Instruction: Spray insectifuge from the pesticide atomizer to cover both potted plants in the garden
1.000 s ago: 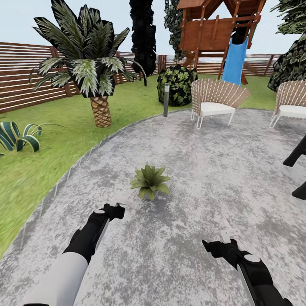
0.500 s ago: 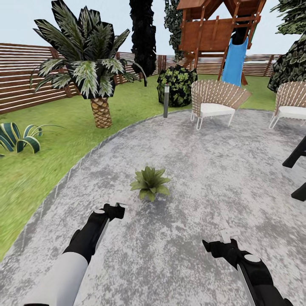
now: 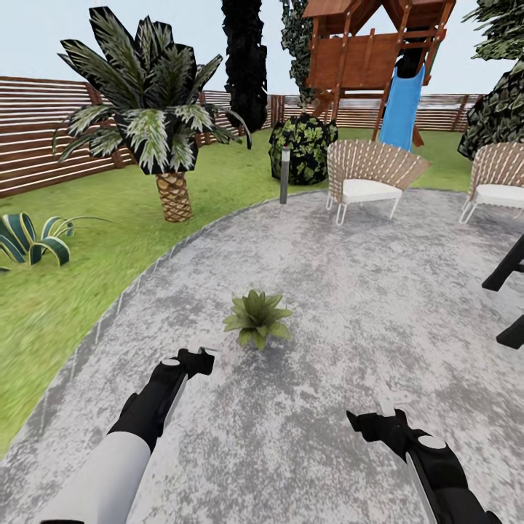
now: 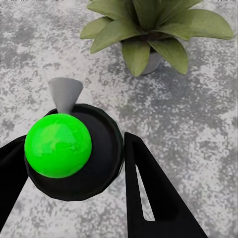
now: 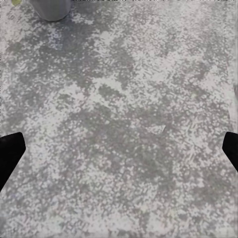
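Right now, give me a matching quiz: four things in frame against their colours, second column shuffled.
Things:
1. slide
2. potted plant
3. chair cushion
4. fence

Colours:
A. white
B. brown
C. blue
D. green

Pairs: 1-C, 2-D, 3-A, 4-B
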